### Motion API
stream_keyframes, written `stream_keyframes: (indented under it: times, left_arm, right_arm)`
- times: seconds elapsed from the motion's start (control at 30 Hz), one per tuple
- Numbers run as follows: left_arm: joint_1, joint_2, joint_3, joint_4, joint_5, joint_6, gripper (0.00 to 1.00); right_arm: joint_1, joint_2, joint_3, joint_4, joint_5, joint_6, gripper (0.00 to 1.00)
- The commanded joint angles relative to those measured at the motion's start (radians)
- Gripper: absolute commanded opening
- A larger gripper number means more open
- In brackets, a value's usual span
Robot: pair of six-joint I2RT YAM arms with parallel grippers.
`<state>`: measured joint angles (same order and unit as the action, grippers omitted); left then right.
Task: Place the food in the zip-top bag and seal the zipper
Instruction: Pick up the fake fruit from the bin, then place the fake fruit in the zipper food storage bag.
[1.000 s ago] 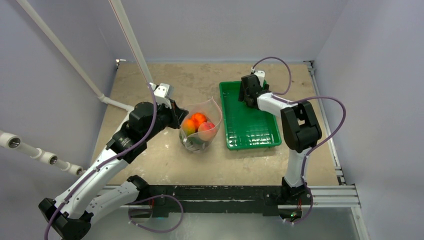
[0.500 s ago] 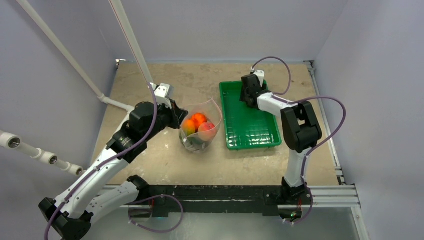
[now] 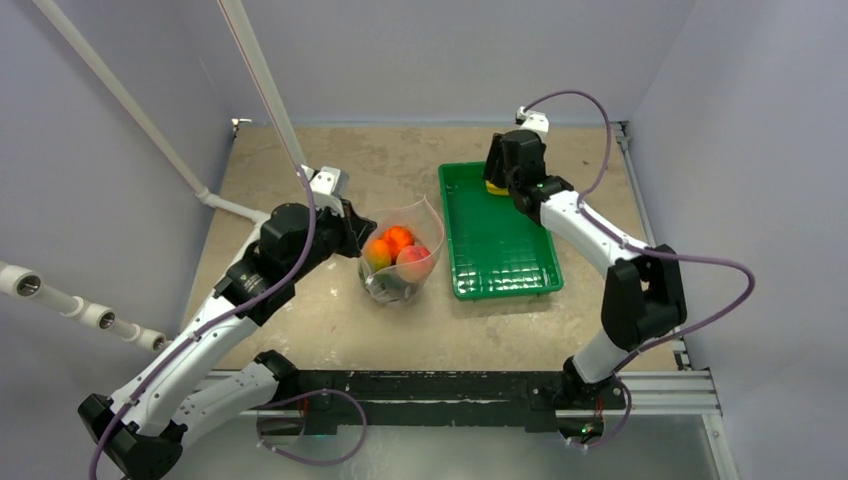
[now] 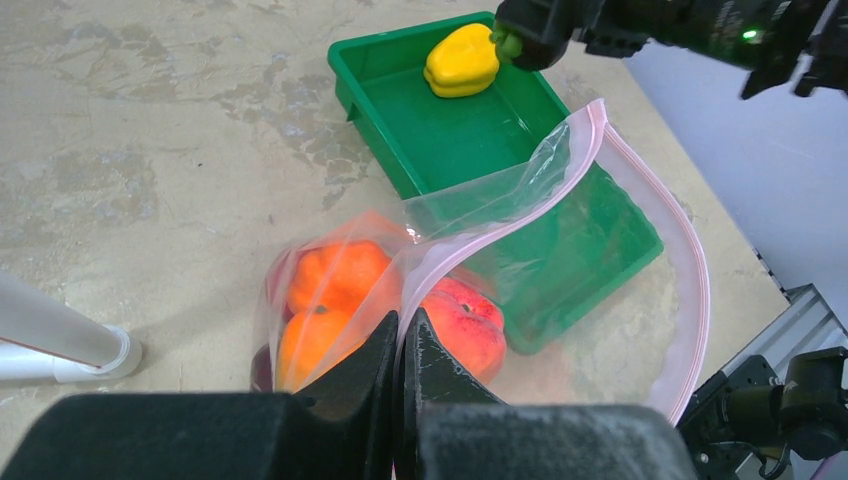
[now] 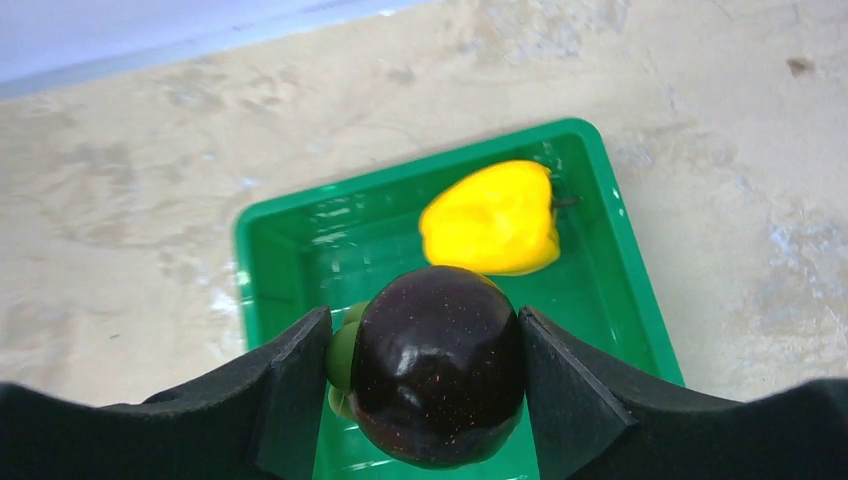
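Food sits in two places. Some of it is inside the zip-top bag (image 4: 600, 330), which stands on the table (image 3: 330, 320) just left of the green tray (image 3: 500, 250). The bag is clear and crinkly, and its mouth gapes wide and faces up. An orange fruit (image 4: 335, 280) and a pinkish-red peach (image 4: 465, 320) lie inside it, pressed close together, with one more orange piece below them. The zipper (image 4: 705, 290), a thin pink strip, curves round the open mouth and is not pressed together.

The left gripper (image 4: 403, 340) is clenched tight on the bag's left rim. Its two black fingers squeeze the plastic between them and hold that side up.

The right gripper (image 5: 425, 360) is over the far end of the tray. It is grasping a round purple fruit (image 5: 435, 390), dark and shiny, with a little green showing on its left side. One finger presses on each side of the fruit. The fruit is lifted clear of the tray floor.

A yellow pepper (image 5: 492, 218) lies on the tray floor at the far end, just past the purple fruit. Nothing is holding it. The bag and the right gripper are well apart, with most of the tray between them.
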<state>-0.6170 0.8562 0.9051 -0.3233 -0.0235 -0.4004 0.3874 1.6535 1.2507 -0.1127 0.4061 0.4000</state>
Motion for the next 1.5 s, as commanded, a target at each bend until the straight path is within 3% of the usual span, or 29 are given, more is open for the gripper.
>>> stream_keyframes:
  times: [0.0,0.47,0.8,1.07,1.47]
  left_arm:
    - [0.004,0.004,0.008,0.011,-0.012,0.015,0.00]
    - [0.004,0.009,0.006,0.010,-0.015,0.015,0.00]
    - [0.004,0.005,0.008,0.010,-0.015,0.015,0.00]
    - [0.004,0.008,0.008,0.009,-0.015,0.015,0.00]
    - [0.004,0.009,0.009,0.007,-0.019,0.017,0.00]
  right_arm:
    - [0.039,-0.129,-0.003,0.005,-0.050,-0.010,0.33]
    - [0.284,-0.358,0.084,-0.005,-0.031,-0.063,0.34]
    - [0.368,-0.456,0.087,0.052,-0.249,-0.109,0.34]
    - [0.465,-0.461,0.077,0.051,-0.322,-0.169,0.36]
    - [0.624,-0.366,0.049,-0.014,-0.182,-0.204,0.38]
